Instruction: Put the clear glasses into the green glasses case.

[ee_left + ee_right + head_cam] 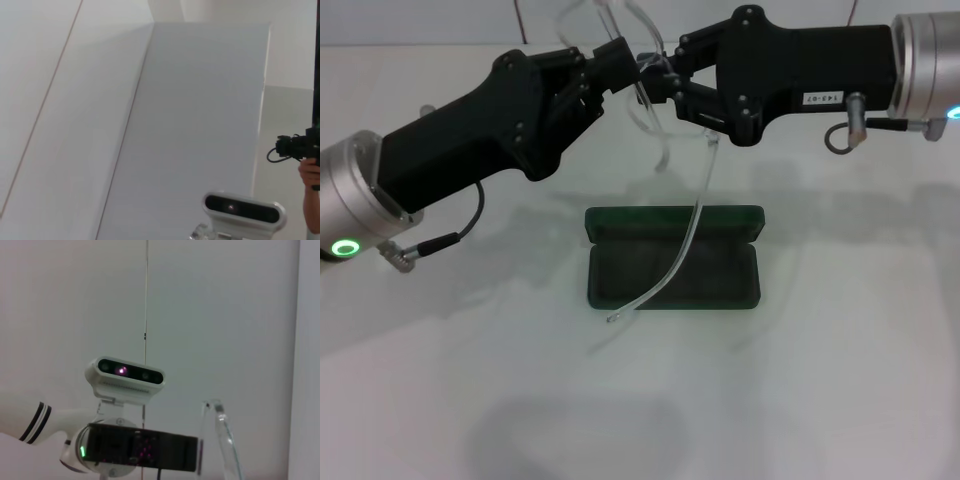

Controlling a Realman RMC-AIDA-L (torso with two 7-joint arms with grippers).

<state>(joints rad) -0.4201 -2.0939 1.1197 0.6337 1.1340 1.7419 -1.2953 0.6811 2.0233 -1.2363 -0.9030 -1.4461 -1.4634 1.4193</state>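
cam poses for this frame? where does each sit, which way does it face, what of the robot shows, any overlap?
Head view: on the head, facing down at the table; both arms show, left tool and right tool on the clear glasses above the open green glasses case.
Left wrist view: faces back at walls; the right wrist camera shows.
Right wrist view: faces the robot; left wrist camera, glasses.
Shared: each wrist view sees the other wrist camera.

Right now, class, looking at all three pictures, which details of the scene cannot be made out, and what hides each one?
- Head view: the clear glasses front, partly behind the left gripper and right gripper.
- Head view: lettering on the right gripper, too small to read clearly.
- Left wrist view: shows neither glasses nor case.
- Right wrist view: only one clear temple shows, cut by the edge.
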